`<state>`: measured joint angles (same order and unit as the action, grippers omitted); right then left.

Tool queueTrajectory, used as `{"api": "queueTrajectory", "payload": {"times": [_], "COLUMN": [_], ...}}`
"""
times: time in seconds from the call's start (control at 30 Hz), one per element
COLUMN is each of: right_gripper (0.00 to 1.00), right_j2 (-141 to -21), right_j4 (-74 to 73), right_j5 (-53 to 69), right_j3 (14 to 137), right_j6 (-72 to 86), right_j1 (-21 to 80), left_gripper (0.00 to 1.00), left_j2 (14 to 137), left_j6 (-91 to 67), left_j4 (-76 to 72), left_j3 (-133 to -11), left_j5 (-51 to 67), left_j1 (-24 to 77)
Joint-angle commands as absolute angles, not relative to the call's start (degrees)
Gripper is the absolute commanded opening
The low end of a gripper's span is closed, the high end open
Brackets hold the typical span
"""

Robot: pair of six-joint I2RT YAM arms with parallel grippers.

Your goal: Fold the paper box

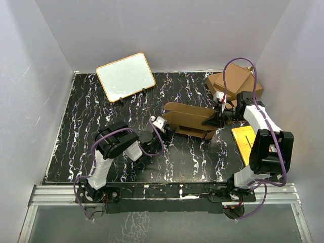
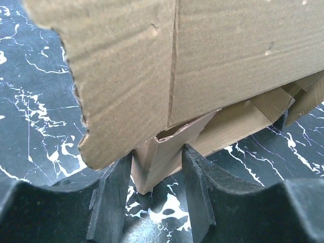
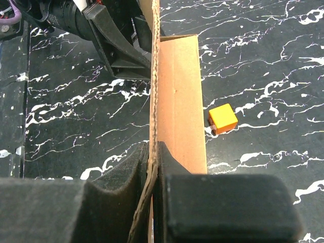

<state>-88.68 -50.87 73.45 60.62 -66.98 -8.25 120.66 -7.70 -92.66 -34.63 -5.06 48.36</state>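
Observation:
The paper box [image 1: 188, 120], flat die-cut brown cardboard with flaps, hangs tilted over the black marbled table between my two arms. My left gripper [image 1: 163, 125] is at its left end. In the left wrist view the jaws [image 2: 157, 154] are closing on both sides of a folded corner flap [image 2: 162, 157] under the wide panel [image 2: 202, 55]. My right gripper [image 1: 218, 119] holds the right end. In the right wrist view the gripper [image 3: 153, 147] is shut on the thin edge of a cardboard panel [image 3: 177, 101] standing on edge.
A white board [image 1: 125, 77] leans at the back left. Larger brown cartons [image 1: 234, 83] are stacked at the back right. A yellow sheet [image 1: 243, 142] lies by the right arm. A small orange cube [image 3: 223, 118] sits on the table beside the panel.

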Motion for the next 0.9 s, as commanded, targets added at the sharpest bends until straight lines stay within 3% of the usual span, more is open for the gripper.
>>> {"api": "queueTrajectory", "payload": {"times": [0.0,0.53,0.87], "right_gripper": [0.08,0.08,0.08], "right_j2": [-89.54,-93.04,-93.95], "right_j4": [-51.73,-55.23,-56.24], "right_j5": [75.27,76.76,77.06], "right_j3": [63.57,66.41,67.05], "right_j6": [-66.35,-65.62,-65.49], "right_j1": [-7.91,-7.60,-7.45], "left_gripper": [0.41,0.36,0.25], "left_j2": [121.09,123.26,123.43], "left_j6": [-8.22,-9.14,-9.32], "left_j4": [-103.36,-103.36,-103.36], "left_j3": [-36.80,-39.46,-40.35], "left_j5": [-5.10,-3.47,-3.46], "left_j1": [47.59,46.93,46.76]}}
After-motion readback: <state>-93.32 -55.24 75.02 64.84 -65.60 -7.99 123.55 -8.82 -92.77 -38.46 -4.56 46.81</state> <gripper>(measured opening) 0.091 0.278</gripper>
